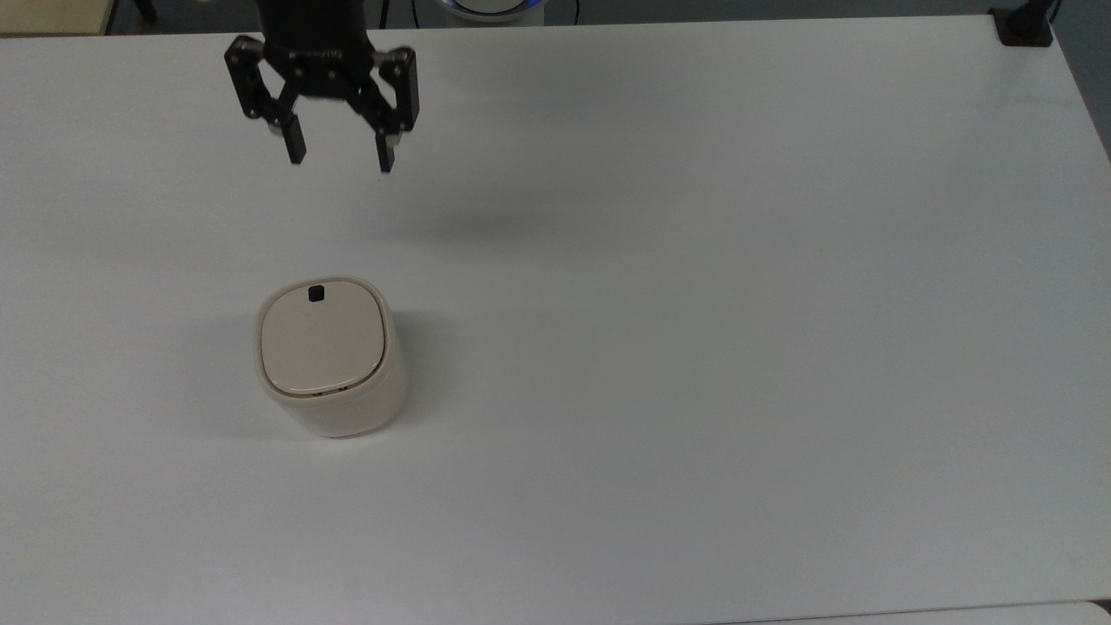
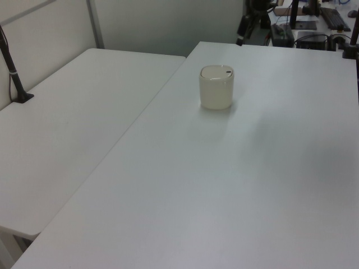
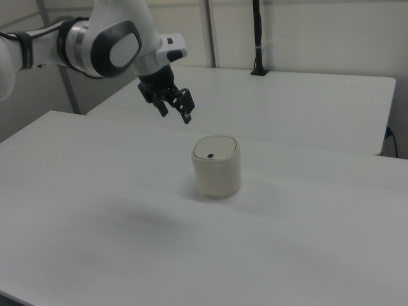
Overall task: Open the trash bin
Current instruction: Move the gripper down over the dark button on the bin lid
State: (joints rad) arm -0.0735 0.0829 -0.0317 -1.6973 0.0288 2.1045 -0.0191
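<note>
White tabletop carries the closed trash bin at left of centre in the top view. Spread tool hangs above; best aim one fingertip at the black button.

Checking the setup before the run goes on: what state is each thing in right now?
trash bin: upright on the table, lid shut flat
black button: on the lid, untouched
gripper: open, holding nothing, in the air apart from the bin
</note>
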